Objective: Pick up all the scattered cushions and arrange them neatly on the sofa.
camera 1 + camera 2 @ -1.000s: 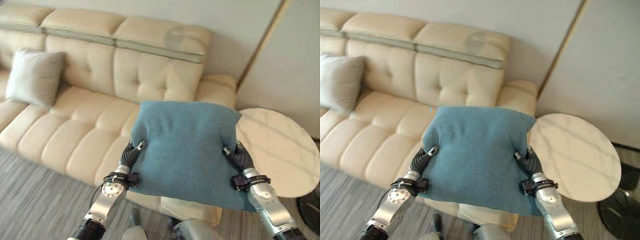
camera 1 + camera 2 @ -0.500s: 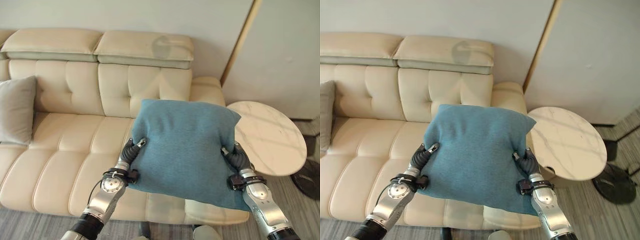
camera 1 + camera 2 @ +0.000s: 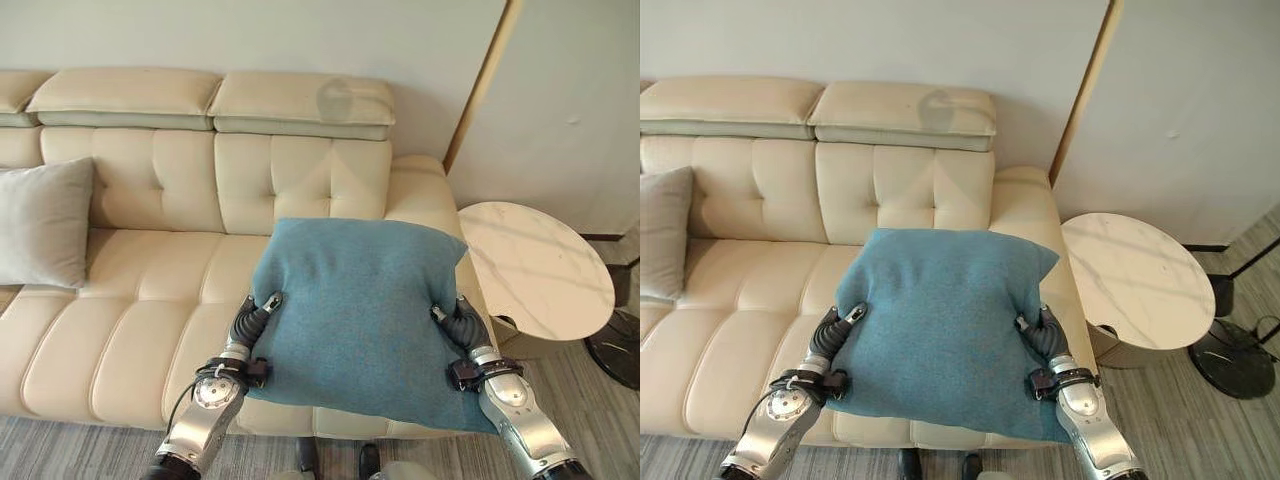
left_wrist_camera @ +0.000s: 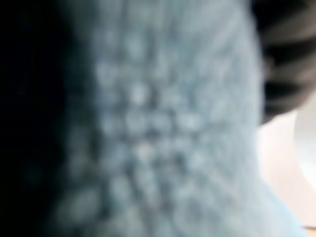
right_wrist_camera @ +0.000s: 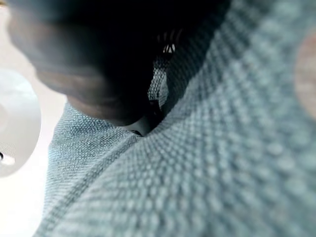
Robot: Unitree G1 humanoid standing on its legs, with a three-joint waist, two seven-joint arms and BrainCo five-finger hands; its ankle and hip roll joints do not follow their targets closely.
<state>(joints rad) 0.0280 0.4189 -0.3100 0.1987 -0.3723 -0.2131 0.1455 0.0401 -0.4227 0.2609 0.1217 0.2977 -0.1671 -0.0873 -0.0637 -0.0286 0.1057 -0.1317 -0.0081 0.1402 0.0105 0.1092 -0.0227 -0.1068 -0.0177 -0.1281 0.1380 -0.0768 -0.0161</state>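
**Two hands hold one blue cushion above the sofa**

One cream tufted leather sofa spans the head views from nine o'clock to the centre, its back running along twelve o'clock. One round white marble-topped side table stands at three o'clock, just beside the sofa's arm. Grey striped floor covering shows along the lower edge, at seven o'clock.

Two cushions are in sight. One square blue knitted cushion sits at the centre of the view, held up in front of the sofa's right-hand seat and covering part of its front edge. One square grey fabric cushion leans upright against the sofa's backrest at nine o'clock, well apart from the blue one.

The left hand clutches the blue cushion's edge at seven o'clock, its dark-tipped fingers curled over the fabric. The right hand clasps the opposite edge at four o'clock in the same way. In the wrist views the blue knit lies pressed close against each hand.
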